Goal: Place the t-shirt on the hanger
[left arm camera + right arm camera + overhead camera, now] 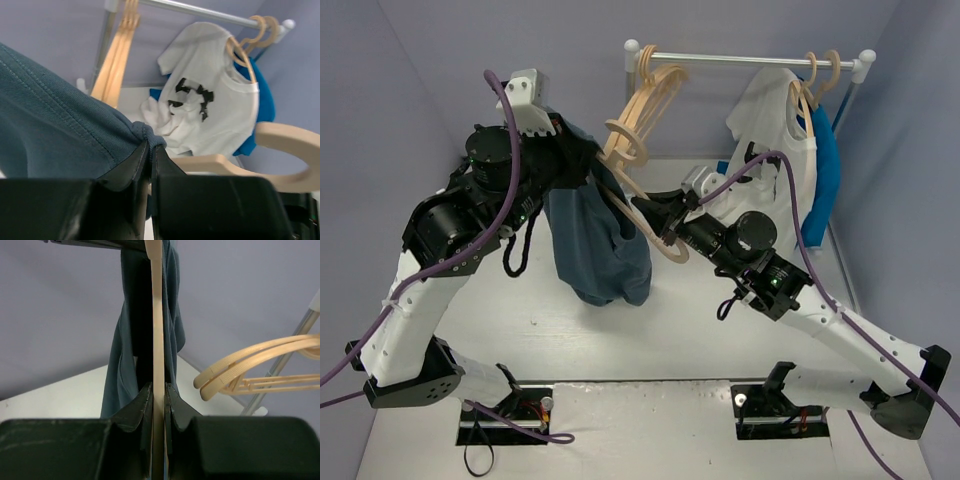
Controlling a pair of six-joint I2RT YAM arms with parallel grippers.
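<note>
The left gripper [150, 148] is pinched tight on an edge of the t-shirt [595, 240]. It holds the shirt up over the middle of the table [670, 340], a bit toward the left edge. The right gripper [158, 390] squeezes the hanger [157, 315], which has cloth on both sides. I think it is best to push the hanger in slowly and hold the shirt high, so it does not bunch up.

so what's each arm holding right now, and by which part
The left gripper is shut on the t-shirt, pinching a bunched stitched edge. The right gripper is shut on the hanger, fingers clamping its thin wood near one end.
</note>
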